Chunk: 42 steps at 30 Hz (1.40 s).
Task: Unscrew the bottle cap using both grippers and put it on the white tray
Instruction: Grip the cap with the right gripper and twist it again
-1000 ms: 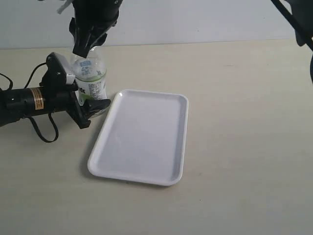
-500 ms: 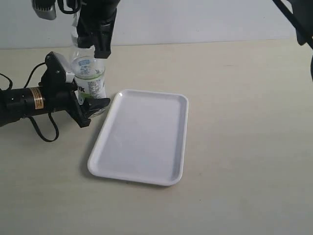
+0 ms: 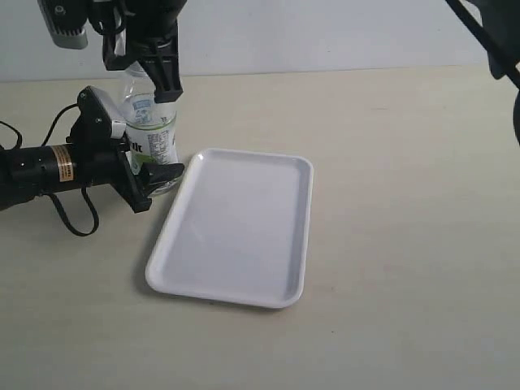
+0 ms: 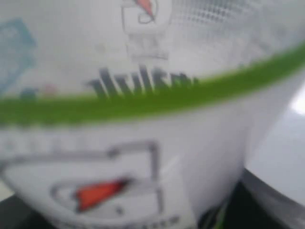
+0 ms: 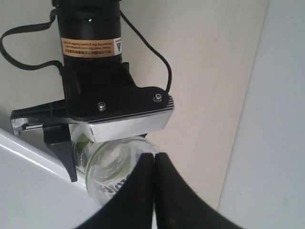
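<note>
The left end effector (image 3: 145,154), a black cylindrical body with a yellow label band and a looping black cable (image 3: 77,221), lies low over the table (image 3: 406,162). Its jaws stand wide, clamped on either side of the small clear plastic bottle with a white-and-green label (image 3: 154,134). The left wrist view is filled by that label (image 4: 143,119).

The bottle stands upright at the left rear of the table, just beside the far left corner of the tray. It looks thin-walled and light, so it will probably flex and may turn within the clamp if squeezed or twisted hard.

The small white ribbed screw cap should be at the neck, but I cannot make it out in any view. The plain black right end effector (image 3: 168,91) hangs over the bottle's top and hides it. The right wrist view shows this end effector (image 5: 153,160) pressed fully together above the bottle's shoulder (image 5: 112,174), with nothing visible between the fingers. The cap would be stiff and light, and its ribbed side is the place to pinch it.

The flat glossy white rectangular tray with rounded corners (image 3: 244,219) lies to the right. Its surface is slick, so a cap could slide or roll on it. Between bottle and tray only the left end effector's front jaw stands near the path.
</note>
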{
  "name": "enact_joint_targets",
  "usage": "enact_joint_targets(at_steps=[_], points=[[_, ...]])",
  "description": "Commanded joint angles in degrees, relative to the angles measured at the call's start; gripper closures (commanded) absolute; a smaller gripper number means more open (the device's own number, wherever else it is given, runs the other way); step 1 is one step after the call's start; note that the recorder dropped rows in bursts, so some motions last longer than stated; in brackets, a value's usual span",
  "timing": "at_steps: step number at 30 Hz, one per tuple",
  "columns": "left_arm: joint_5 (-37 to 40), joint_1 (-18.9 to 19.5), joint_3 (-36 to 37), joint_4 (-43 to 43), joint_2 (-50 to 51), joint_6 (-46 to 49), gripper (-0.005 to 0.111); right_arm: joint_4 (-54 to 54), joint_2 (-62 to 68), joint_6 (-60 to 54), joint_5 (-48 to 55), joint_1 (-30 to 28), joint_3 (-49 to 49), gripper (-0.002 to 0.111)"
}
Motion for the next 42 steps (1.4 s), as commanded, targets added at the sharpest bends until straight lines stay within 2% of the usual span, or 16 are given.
enact_joint_targets(at_steps=[1, 6, 9, 12, 15, 26, 30, 33, 42], points=[[-1.42, -0.30, 0.16, -0.30, -0.78, 0.21, 0.107, 0.70, -0.44, 2.63, 1.60, -0.02, -0.42, 0.101], [-1.42, -0.30, 0.16, -0.53, -0.78, 0.21, 0.107, 0.53, -2.27, 23.50, 1.60, -0.02, -0.42, 0.068], [-1.42, -0.30, 0.16, -0.53, -0.78, 0.32, 0.107, -5.56, -2.83, 39.27, 0.77, -0.02, -0.42, 0.049], [-1.42, -0.30, 0.16, -0.64, -0.78, 0.45, 0.107, -11.36, -2.41, 51.71, -0.11, -0.02, -0.42, 0.045], [-1.42, -0.30, 0.16, -0.77, -0.78, 0.45, 0.107, -14.87, -0.94, 59.33, -0.11, -0.02, -0.42, 0.045], [-1.42, -0.30, 0.16, -0.77, -0.78, 0.45, 0.107, -14.64, 0.83, 59.95, -3.27, -0.02, -0.32, 0.045], [-1.42, -0.30, 0.16, -0.77, -0.78, 0.45, 0.107, -14.48, 0.83, 59.73, -3.27, -0.02, -0.32, 0.049], [-1.42, -0.30, 0.16, -0.77, -0.78, 0.45, 0.107, -14.38, 0.83, 59.73, -3.27, -0.02, -0.32, 0.058], [-1.42, -0.30, 0.16, -0.75, -0.78, 0.68, 0.107, -9.54, 0.83, 52.96, -1.52, -0.02, -0.32, 0.095]])
